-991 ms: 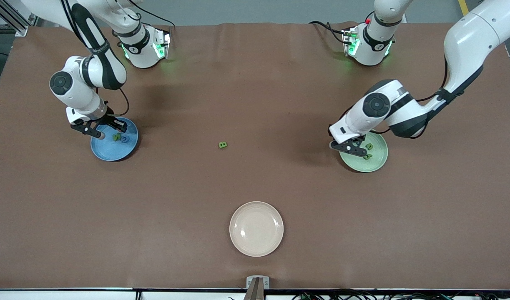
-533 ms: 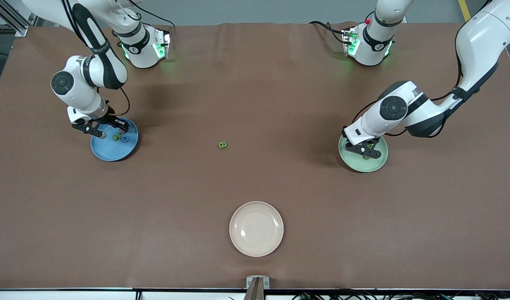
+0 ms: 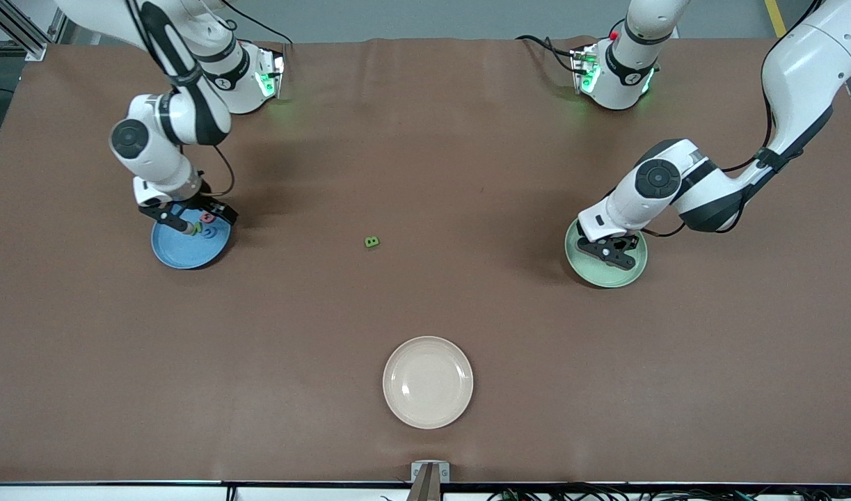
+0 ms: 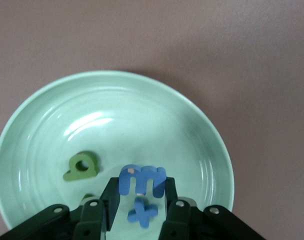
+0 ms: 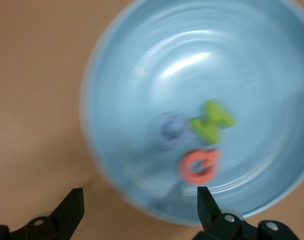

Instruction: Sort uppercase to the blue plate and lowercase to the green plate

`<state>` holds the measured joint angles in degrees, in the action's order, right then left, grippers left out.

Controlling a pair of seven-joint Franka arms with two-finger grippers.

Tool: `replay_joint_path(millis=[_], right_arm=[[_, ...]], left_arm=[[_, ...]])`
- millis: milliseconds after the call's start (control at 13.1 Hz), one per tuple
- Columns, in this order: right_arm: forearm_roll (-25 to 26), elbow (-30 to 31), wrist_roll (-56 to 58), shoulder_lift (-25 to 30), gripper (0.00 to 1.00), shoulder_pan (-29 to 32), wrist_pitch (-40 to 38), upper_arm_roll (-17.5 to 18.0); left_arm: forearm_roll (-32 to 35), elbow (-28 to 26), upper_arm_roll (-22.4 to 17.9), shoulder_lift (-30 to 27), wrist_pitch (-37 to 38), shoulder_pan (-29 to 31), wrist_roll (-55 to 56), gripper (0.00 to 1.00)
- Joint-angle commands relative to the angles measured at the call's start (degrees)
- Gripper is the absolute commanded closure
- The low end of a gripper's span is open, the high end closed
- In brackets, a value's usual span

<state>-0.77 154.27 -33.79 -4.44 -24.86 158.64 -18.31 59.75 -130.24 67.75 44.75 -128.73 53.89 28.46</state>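
My right pincer [image 3: 192,224] hangs over the blue plate [image 3: 178,256], fingers apart and empty; three capitals lie in it (red one [image 5: 199,166] included). My left pincer [image 4: 137,212], over the green plate [image 4: 202,135], is clamped on a blue lowercase letter [image 4: 141,180]. Remaining, I judge: the green B [image 3: 371,242] at mid-worktop.

Brown table [image 3: 425,174]. Plain blue plate [image 3: 178,254] holds a green letter [image 5: 212,121], a red-pink letter [image 5: 199,165] and a blue letter [image 5: 170,130]. Pale mint-green plate [image 3: 592,273] holds a green letter [image 4: 82,167] and a blue cross-shaped letter [image 4: 142,214]; another blue letter [image 4: 141,181] sits between black fingers [image 4: 106,207]. Lone green letter [image 3: 371,242] mid-table. Plain cream plate [image 3: 427,382] at 6 o'clock. White arms, black joints.
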Motion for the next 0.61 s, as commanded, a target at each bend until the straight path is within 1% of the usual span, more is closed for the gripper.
replay_joint_path(millis=[0,152,229,305,381,457,533], right_arm=[[0.5,-4.7,-16.3,1.0,0.00,-10.3,-2.8,-0.2],[0.0,-10.0,-28.5,-0.3,0.00,-16.8,-6.7,-0.2],[-1.3,-12.4,-34.8,-1.6,0.00,-20.0,-7.0,-0.2],[-3.7,-15.1,-40.6,-3.9,0.00,-22.8,-6.9,-0.2],[-5.5,-18.0,-44.6,-6.5,0.00,-24.9,-7.1,-0.2],[-6.2,-20.9,-48.3,-9.4,0.00,-26.1,-7.2,-0.2],[-6.3,-24.1,-52.6,-12.4,0.00,-26.9,-7.3,-0.2]], left_arm=[[1.3,1.2,-3.1,-0.2,-2.5,-3.0,-0.7,0.72],[1.4,1.3,-3.7,-0.2,-3.0,-3.1,-0.7,0.70],[1.4,1.3,-3.7,-0.2,-3.0,-3.1,-0.7,0.63],[1.3,1.3,-3.7,-0.3,-3.0,-3.0,-0.6,0.48],[1.3,1.4,-3.7,-0.4,-3.0,-2.9,-0.5,0.38],[1.3,1.6,-3.8,-0.5,-3.0,-2.7,-0.2,0.21],[0.8,1.7,-3.7,-0.6,-2.8,-2.7,0.4,0.08]])
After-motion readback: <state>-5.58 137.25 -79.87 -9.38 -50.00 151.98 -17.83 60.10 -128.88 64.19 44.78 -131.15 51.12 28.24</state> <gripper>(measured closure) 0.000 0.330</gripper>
